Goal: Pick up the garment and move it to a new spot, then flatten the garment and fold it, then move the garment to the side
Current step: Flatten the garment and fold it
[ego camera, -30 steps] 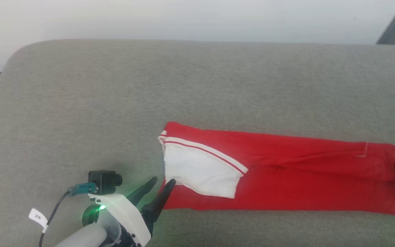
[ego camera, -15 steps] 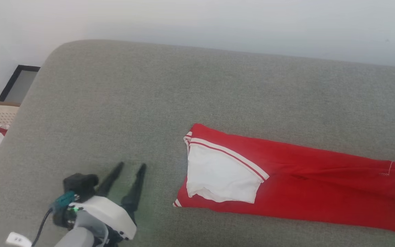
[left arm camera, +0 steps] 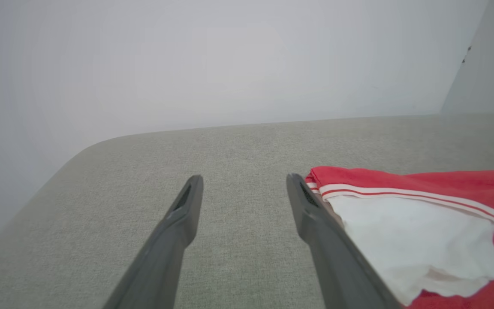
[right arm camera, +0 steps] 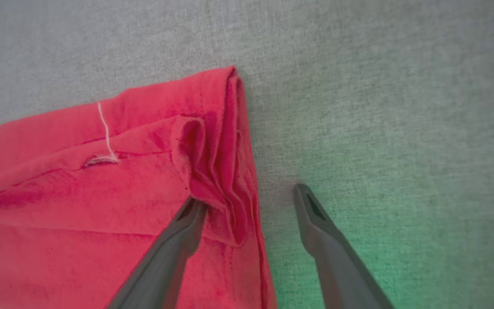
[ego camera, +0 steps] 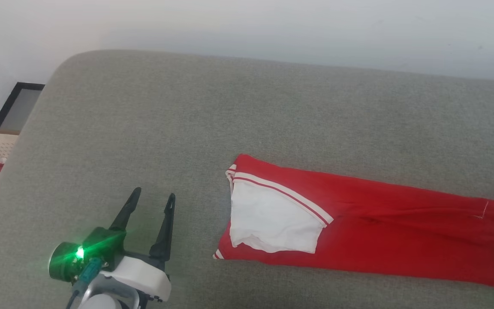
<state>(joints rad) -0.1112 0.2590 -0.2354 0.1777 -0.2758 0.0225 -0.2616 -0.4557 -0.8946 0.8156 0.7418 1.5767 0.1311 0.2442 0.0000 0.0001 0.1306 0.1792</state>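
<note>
Both claws stood open: the left gripper (ego camera: 155, 192) had backed off the folded garment (ego camera: 380, 231), which lay near its right; the right gripper (right arm camera: 248, 195) straddled its hem. Another fold likely remained.

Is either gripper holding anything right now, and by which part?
Nothing is held. The left gripper is open, apart from the sleeve end of the garment; the right gripper is open, jaws straddling the bunched edge at the other end.
</note>
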